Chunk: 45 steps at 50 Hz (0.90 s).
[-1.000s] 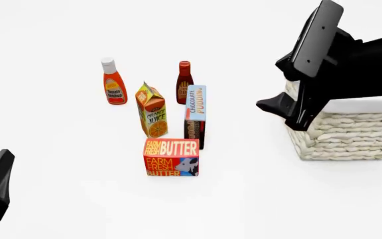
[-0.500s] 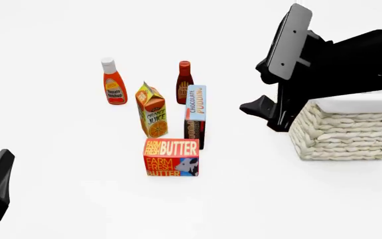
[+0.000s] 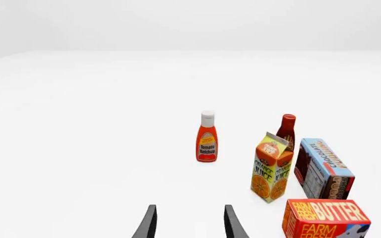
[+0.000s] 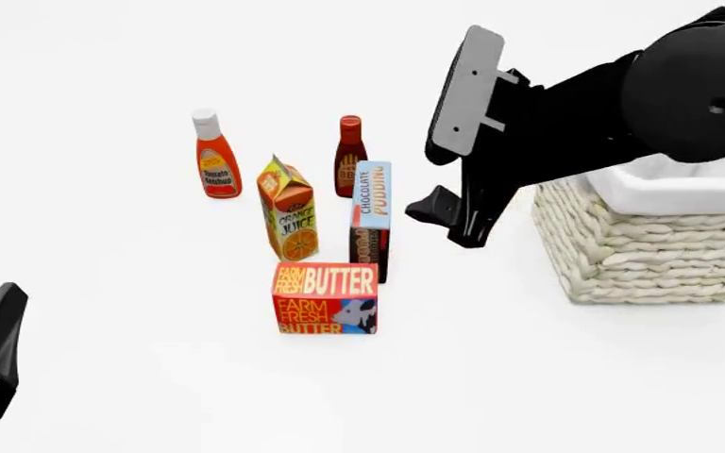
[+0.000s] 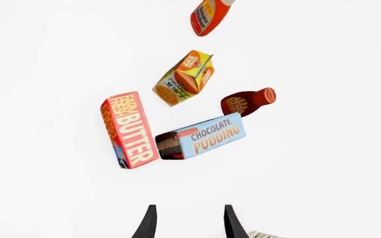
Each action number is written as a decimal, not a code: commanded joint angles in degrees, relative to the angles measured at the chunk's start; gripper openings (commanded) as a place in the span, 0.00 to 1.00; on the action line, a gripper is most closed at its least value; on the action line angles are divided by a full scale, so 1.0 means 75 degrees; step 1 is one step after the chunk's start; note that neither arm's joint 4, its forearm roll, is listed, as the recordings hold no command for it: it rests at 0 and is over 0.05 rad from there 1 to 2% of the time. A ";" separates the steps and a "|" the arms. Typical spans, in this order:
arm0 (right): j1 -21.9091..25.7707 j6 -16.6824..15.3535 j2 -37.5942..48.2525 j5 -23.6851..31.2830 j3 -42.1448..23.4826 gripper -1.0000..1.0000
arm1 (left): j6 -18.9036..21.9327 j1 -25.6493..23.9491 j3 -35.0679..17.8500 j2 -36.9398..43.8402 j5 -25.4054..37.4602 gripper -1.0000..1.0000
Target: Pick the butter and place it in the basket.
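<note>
Approach step: right pincer (image 4: 453, 225) open and empty, hanging at two o'clock from the butter (image 4: 325, 298), which stands on the worktop, nine o'clock from the basket (image 4: 646, 255). Next: descend, straddle box.

Butter (image 4: 325, 298): red and orange box, yellow-white "FARM FRESH BUTTER" lettering, cow picture at a lower corner. Stands upright on the table, printed face toward the front camera, near the middle. Basket (image 4: 649, 247): big cream woven square one, white cloth folded over the rim, upright at the right, well apart from the butter.
</note>
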 commanded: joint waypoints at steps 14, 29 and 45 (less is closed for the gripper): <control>0.0657 0.0121 0.0989 -0.0073 -0.0571 1.00 | 0.0000 0.0000 0.0000 0.0000 0.0000 1.00; 0.0970 0.0262 0.1411 -0.0080 -0.0823 1.00 | 0.0000 0.0000 0.0000 0.0000 0.0000 1.00; 0.1144 0.0276 0.1667 -0.0007 -0.0993 1.00 | 0.0000 0.0000 0.0000 0.0000 0.0000 1.00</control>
